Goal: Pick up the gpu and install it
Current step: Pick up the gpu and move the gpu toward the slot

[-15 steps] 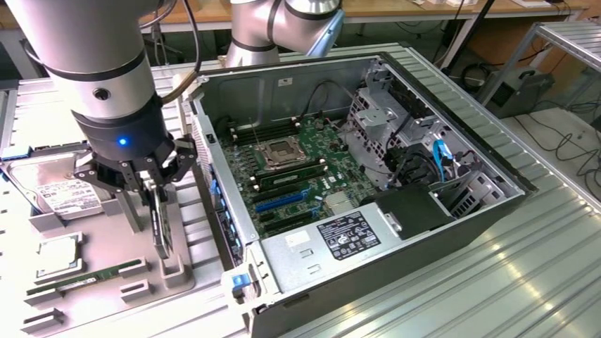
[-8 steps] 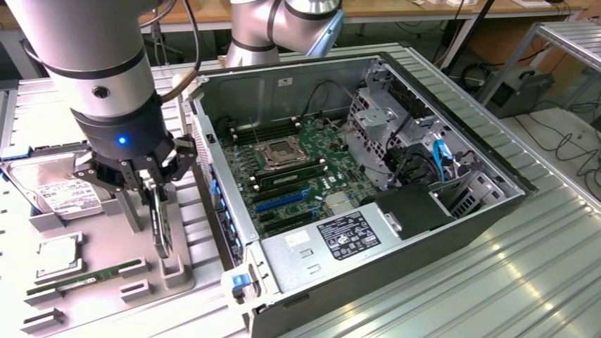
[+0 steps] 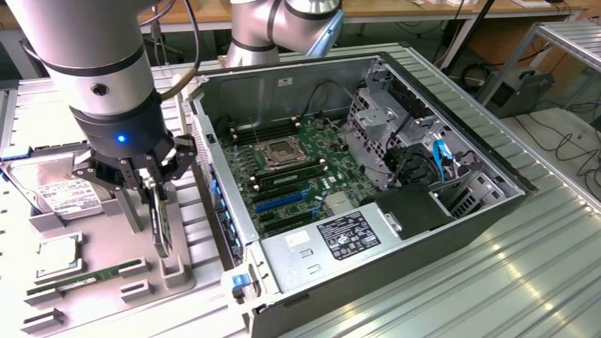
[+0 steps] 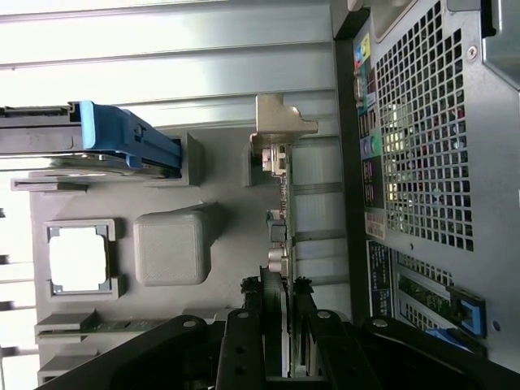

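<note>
Open computer case (image 3: 376, 296) lay on its side at the exterior view's right, motherboard exposed. Gray holder tray (image 3: 103, 211) sat just beside it, at the exterior view's left. Gripper (image 3: 150, 211) hung over the tray, fingers about half closed and clamped on both faces of the gpu (image 3: 162, 232), which hung on edge above a tray slot. Hard drive (image 3: 61, 190) and memory stick (image 3: 84, 276) lay nearby in the tray.
</note>
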Tool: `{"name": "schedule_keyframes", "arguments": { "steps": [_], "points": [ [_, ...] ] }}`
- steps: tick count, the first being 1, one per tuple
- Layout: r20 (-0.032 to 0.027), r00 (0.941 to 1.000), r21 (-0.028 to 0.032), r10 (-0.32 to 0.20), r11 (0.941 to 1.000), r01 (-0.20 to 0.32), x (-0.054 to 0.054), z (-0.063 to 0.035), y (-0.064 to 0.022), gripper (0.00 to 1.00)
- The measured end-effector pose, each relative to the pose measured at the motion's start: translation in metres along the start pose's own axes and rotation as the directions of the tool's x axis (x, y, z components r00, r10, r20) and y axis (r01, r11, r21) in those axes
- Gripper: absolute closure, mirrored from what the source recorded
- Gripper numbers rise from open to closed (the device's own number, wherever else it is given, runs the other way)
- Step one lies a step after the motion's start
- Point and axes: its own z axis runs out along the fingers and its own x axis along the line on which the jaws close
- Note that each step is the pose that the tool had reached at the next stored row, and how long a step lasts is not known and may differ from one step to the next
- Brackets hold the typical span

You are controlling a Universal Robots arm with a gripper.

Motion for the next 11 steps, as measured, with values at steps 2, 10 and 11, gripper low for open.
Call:
{"name": "schedule_keyframes", "arguments": {
  "steps": [2, 10, 11],
  "points": [
    [0.0001, 1.0, -0.0002, 0.0, 1.0, 0.0, 0.0, -0.0007, 0.0001, 0.73],
    [0.0001, 1.0, -0.0001, 0.0, 1.0, 0.0, -0.0001, -0.0035, 0.0002, 0.73],
    [0.0001, 1.0, -0.0002, 0.0, 1.0, 0.0, -0.0001, -0.0038, 0.0002, 0.73]
  ]
}}
